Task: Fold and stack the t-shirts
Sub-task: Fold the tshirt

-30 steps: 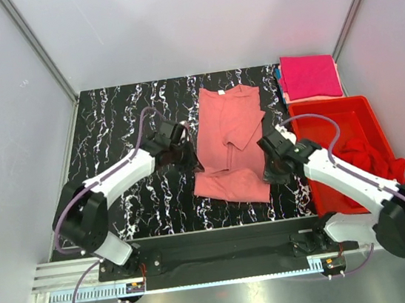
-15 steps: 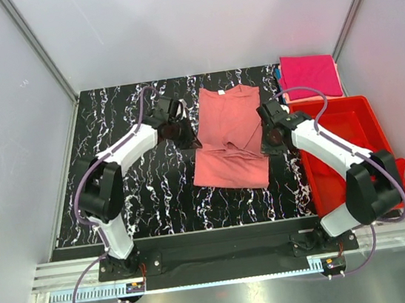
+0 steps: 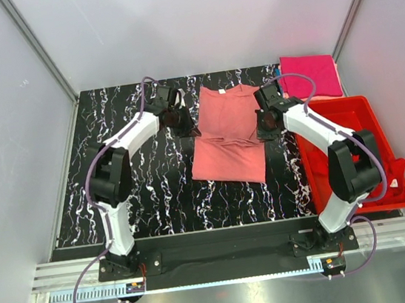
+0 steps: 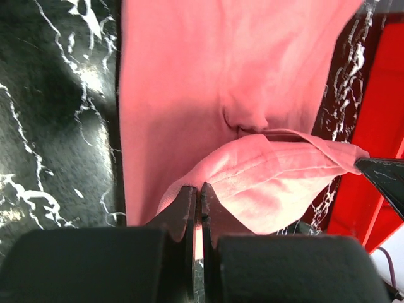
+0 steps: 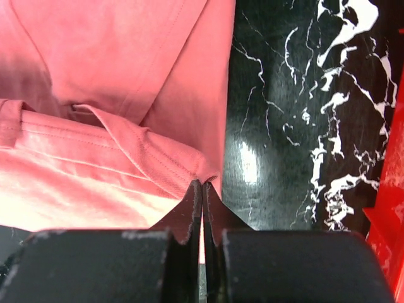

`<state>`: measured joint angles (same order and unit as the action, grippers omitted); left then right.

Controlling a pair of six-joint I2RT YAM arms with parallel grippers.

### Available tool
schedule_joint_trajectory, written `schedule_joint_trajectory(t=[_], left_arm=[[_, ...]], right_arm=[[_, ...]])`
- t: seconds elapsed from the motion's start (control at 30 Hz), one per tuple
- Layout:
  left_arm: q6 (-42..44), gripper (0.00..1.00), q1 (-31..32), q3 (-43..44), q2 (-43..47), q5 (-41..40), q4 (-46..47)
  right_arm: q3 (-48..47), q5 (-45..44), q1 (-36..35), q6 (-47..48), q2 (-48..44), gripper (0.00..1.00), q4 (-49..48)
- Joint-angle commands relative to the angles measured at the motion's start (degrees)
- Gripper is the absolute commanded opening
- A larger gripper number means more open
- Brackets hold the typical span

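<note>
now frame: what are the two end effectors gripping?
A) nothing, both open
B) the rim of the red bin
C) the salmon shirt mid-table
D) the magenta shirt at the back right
C: the wrist views show the left end effector and the right end effector each shut on a folded-over edge of the salmon shirt.
</note>
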<state>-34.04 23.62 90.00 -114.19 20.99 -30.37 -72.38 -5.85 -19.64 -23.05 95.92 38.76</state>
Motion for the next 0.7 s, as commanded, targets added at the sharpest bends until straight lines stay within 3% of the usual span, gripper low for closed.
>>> schedule_joint_trajectory(t=[0.0, 0.17, 0.2, 0.27, 0.33, 0.4, 0.53, 0.67], left_arm=[[1.52, 0.0, -0.76, 3.69, -1.56, 3.08, 2.07], [1.0, 0.0, -1.12, 5.89, -4.19, 3.18, 2.86], [0.73, 0.03, -1.38, 6.59, -5.07, 3.0, 2.51], [0.82, 0.2, -1.47, 7.12, -5.87, 1.6, 1.55], [1.08, 0.26, -1.64, 8.17, -6.92, 1.42, 1.37], [1.35, 0.33, -2.25, 9.05, -7.36, 2.47, 1.63], [-0.32, 0.39, -4.45, 9.94, -4.39, 1.6, 3.21], [-0.59, 0.49, -4.02, 2.77, 3.35, -8.41, 3.8]], right_arm=[[-2.94, 1.45, 1.18, 2.48, 1.46, 0.0, -2.19], [-4.26, 1.8, 1.97, 3.45, 4.44, 0.0, -2.73], [-4.52, 1.72, 2.15, 3.62, 4.89, 0.0, -2.9], [-4.61, 1.45, 2.5, 3.71, 5.68, 0.06, -3.34], [-5.14, 1.28, 3.11, 3.71, 6.29, 0.1, -3.7], [-7.67, 0.84, 3.64, 3.45, 7.7, 0.21, -2.82], [-12.78, -1.0, 4.26, 3.45, 9.37, 0.3, -0.89], [-10.79, -0.13, 4.35, 1.96, 6.93, 0.32, 1.4]])
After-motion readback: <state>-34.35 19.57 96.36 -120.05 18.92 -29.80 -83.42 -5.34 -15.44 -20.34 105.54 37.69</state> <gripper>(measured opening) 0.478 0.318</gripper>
